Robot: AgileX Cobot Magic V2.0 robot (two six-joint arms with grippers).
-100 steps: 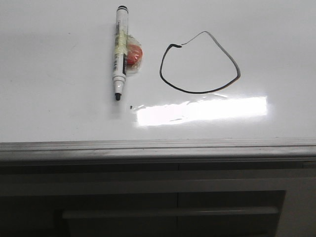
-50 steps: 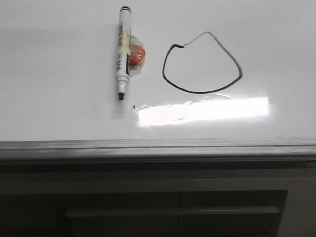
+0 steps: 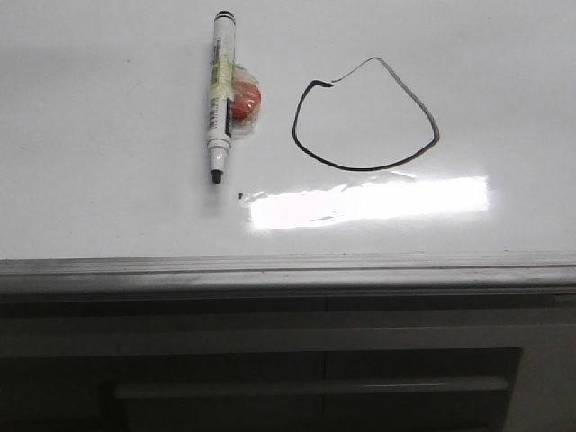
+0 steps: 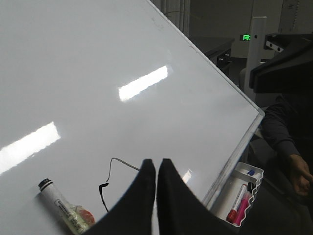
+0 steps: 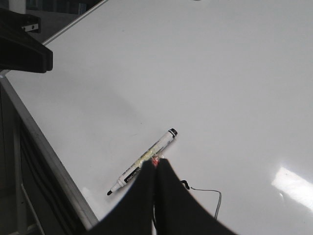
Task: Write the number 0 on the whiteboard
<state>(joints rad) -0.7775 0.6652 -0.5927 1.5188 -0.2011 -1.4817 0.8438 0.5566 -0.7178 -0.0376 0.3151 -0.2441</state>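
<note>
the number 0 [image 3: 364, 115] lies on the whiteboard [image 3: 108, 180] beneath both clenched, empty grippers.

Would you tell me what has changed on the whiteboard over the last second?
Nothing on the board visibly changed; only the front view wobbled slightly. The marker lies uncapped beside the number 0 on the whiteboard, and nothing was grasped or released.
</note>
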